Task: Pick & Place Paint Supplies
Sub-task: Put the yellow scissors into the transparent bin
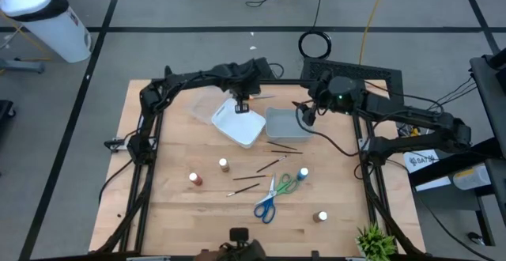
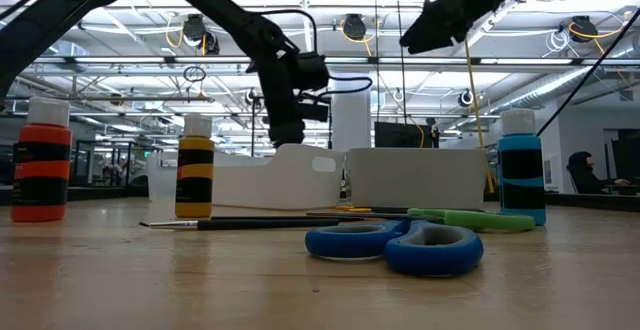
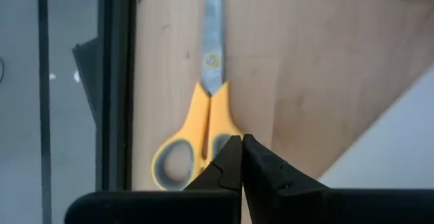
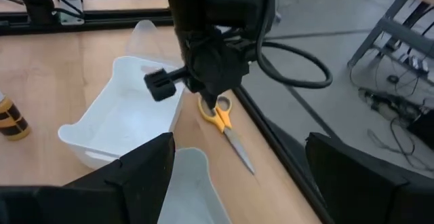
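left gripper (image 3: 242, 142), closed empty, hovers over the yellow scissors (image 3: 196, 139) beside the white bin (image 1: 239, 122), likely lining up a grab; right gripper (image 1: 303, 111) waits wide.

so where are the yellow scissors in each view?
High: yellow scissors at the table's far edge, largely hidden by the left gripper.
Low: not visible.
Left wrist: centre, just beyond the shut jaws.
Right wrist: centre, under the left gripper.
Shared landmark: white bin beside them.

Two black jointed arms (image 1: 190, 79), looping black cables (image 4: 291, 61)
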Robot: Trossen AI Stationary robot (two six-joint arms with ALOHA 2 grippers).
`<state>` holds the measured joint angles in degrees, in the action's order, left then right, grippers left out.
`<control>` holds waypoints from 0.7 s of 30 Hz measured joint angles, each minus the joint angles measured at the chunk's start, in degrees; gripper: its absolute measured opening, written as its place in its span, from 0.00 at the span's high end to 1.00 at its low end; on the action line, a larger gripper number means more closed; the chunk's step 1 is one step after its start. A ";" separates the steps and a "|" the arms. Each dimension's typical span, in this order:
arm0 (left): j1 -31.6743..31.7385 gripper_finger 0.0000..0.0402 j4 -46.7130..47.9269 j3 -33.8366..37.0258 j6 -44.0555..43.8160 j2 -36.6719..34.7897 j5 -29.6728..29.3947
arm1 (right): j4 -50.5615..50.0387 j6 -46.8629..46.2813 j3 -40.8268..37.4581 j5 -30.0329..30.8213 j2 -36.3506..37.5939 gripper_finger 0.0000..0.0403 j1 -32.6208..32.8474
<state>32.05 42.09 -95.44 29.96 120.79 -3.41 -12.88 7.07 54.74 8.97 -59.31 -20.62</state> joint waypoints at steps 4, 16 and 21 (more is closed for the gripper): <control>1.15 0.98 -2.36 3.04 -2.89 0.00 -0.72 | 2.18 0.28 -1.12 0.00 0.00 0.22 0.00; 1.95 0.99 -13.51 11.11 -3.57 0.26 5.46 | 5.76 -0.35 -2.99 -0.02 0.00 0.22 0.00; 1.20 0.95 -14.36 11.54 -3.53 0.11 9.69 | 5.91 -0.35 -2.99 -0.02 0.00 0.22 0.00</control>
<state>33.25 27.73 -83.90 26.43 120.90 6.29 -6.97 6.72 51.75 8.95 -59.31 -20.62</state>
